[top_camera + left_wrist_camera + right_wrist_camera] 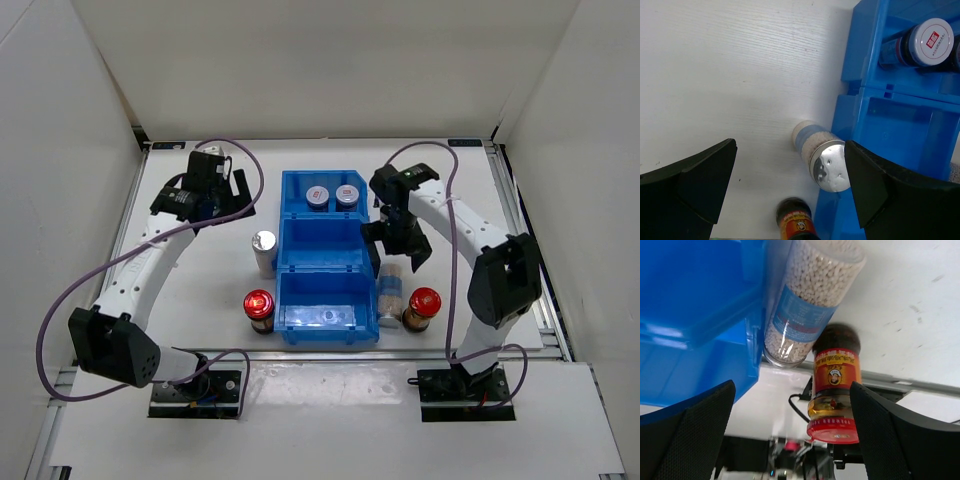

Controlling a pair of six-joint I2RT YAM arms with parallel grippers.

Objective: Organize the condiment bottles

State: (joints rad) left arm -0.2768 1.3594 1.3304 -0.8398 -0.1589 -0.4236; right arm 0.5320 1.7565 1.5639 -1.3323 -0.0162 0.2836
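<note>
Both hands are held spread, with nothing pinched. The left hand (790, 145) is hung over the tabletop (205, 295) left of the bin (320, 272). A white-blue bottle (265, 252) and a red-capped bottle (259, 308) are stood upright just beside the bin's left wall, nearer the arm bases than the hand. The right hand (792, 385) is poised at the bin's right wall. A second white-blue bottle (389, 295) and second red-capped bottle (423, 306) are seen side by side just nearward of it. Two grey-lidded bottles (317, 196) are kept in the far compartment.
</note>
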